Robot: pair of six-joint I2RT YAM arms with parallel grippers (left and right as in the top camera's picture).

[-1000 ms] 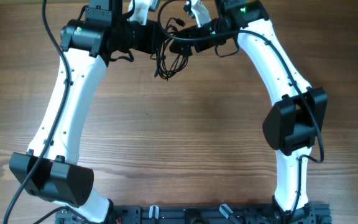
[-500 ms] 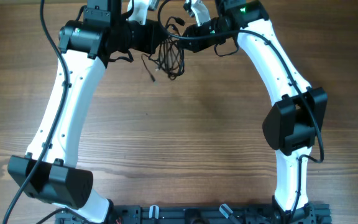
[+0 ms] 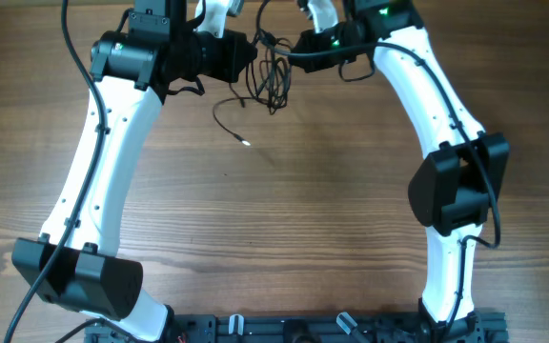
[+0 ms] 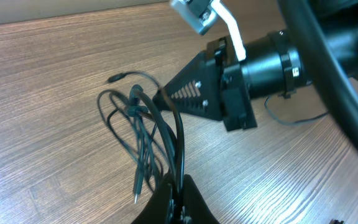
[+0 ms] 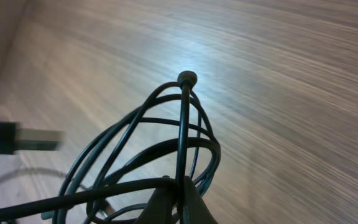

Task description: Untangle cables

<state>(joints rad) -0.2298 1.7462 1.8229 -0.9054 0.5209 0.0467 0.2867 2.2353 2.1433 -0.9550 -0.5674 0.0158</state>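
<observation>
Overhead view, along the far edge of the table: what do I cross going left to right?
In order: left arm's black joint → left gripper → the cables, bunched between both grippers → right gripper → right arm's white link.

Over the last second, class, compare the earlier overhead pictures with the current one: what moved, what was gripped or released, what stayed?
The right hand closed on the cables and drew back toward the upper right of the overhead view. One strand swung free of the others, its plug end trailing lower left over the table. The left hand stayed shut on the cables, in place.
</observation>
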